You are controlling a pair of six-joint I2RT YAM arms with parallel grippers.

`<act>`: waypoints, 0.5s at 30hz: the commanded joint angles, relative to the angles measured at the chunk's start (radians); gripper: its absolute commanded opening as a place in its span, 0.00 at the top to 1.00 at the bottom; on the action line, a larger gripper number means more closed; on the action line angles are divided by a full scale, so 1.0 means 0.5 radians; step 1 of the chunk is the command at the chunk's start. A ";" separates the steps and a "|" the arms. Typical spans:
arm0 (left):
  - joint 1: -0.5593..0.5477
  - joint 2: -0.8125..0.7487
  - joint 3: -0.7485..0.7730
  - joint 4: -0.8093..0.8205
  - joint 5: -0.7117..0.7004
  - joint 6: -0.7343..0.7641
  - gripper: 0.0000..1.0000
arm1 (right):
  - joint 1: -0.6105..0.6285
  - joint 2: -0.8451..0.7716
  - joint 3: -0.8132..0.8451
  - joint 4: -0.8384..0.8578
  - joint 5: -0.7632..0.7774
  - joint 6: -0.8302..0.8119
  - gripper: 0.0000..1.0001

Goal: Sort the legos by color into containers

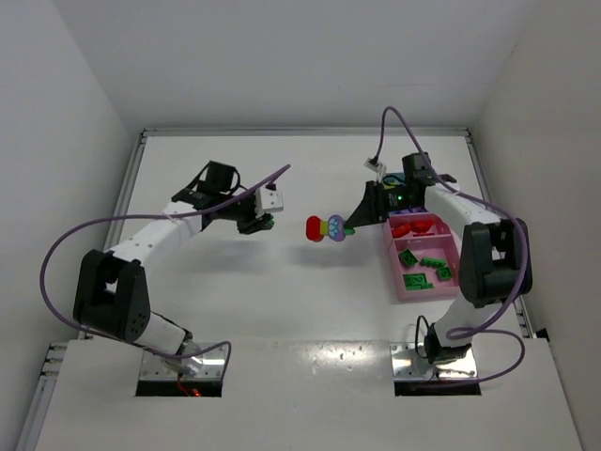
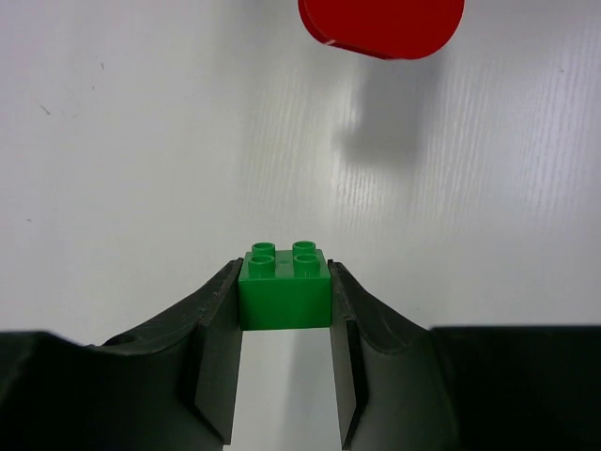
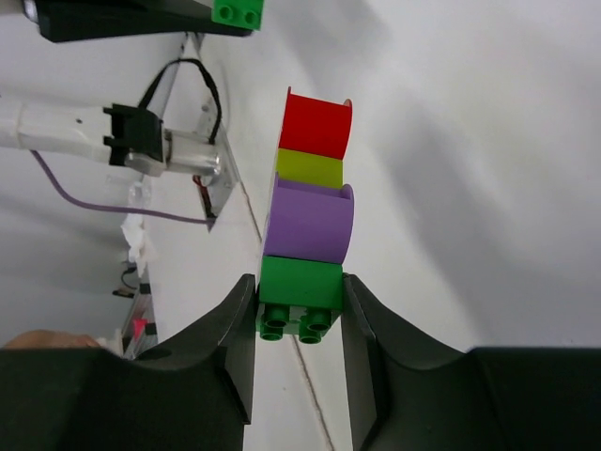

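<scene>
1. Pink tray [image 1: 427,295] sits nearest, at the right of the table [image 1: 310,169]. Green bricks [image 1: 420,268] lie at its near end, red bricks [image 1: 414,226] at its far end.
2. Left gripper [image 2: 285,278], left of centre, pinches 1 green brick [image 2: 285,293].
3. Right gripper [image 3: 299,287] is clamped on the green base of a 4-piece stack [image 3: 308,202] (green, purple, yellow-green, red), just left of the tray's far end.
</scene>
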 commanded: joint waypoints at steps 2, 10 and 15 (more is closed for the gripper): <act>-0.001 -0.074 -0.021 0.028 0.211 -0.017 0.89 | 0.022 -0.017 0.074 -0.173 0.033 -0.288 1.00; -0.124 0.377 0.445 0.230 0.399 -0.845 0.90 | -0.052 -0.363 -0.036 -0.319 0.183 -0.407 1.00; -0.302 0.796 1.006 0.454 0.380 -1.436 0.90 | -0.052 -0.670 -0.177 -0.703 0.358 -0.741 1.00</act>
